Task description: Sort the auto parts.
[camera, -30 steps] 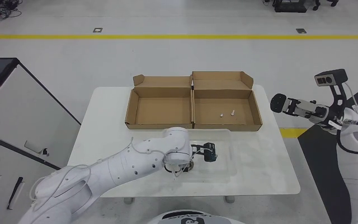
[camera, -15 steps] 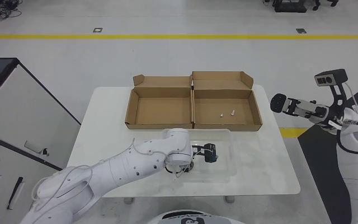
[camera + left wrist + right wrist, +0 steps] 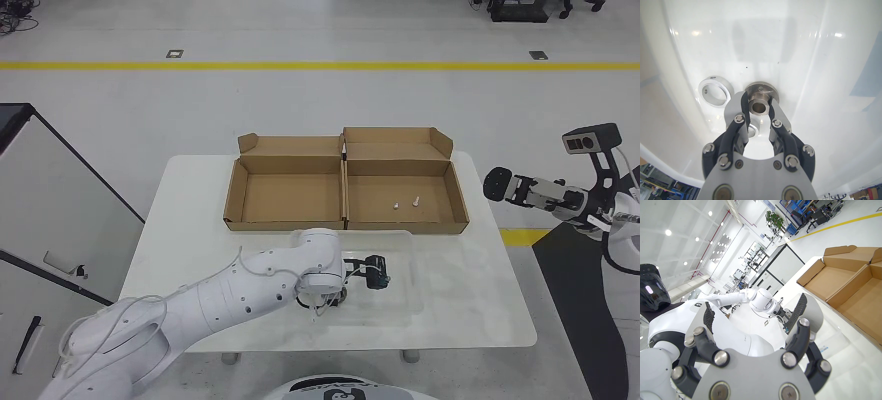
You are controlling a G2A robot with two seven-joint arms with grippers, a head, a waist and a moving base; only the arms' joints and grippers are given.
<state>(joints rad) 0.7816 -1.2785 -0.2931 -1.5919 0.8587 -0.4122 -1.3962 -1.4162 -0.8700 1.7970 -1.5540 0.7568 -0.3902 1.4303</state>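
Left gripper (image 3: 757,102) is down inside the white tray (image 3: 810,56). Its jaws pinch the narrow neck of the flanged bushing (image 3: 761,90), one black pad (image 3: 744,106) against each side. The bushing sits on the tray floor near the tray's middle, flange down, bore facing up.

A silver collar ring (image 3: 716,92) lies flat on the tray floor just beside the bushing, not touching it. A second ring (image 3: 754,129) is in the tray too, partly hidden under one finger, so I can't tell if it touches anything.

From the top, the tray (image 3: 402,292) sits on the desk (image 3: 470,290) at its near side. Two open cardboard boxes stand side by side just beyond the tray's far edge and touch each other. The left box (image 3: 290,200) lies toward the tray's left end and the right box (image 3: 375,195) toward its right. Two small pale parts (image 3: 396,203) lie close together on the right box floor, too small to identify.

Right gripper (image 3: 497,184) hangs well apart from the tray, past the desk's right edge and level with the boxes. Its jaws are spread wide with nothing between them, and the ridged fingertips (image 3: 800,306) are bare.
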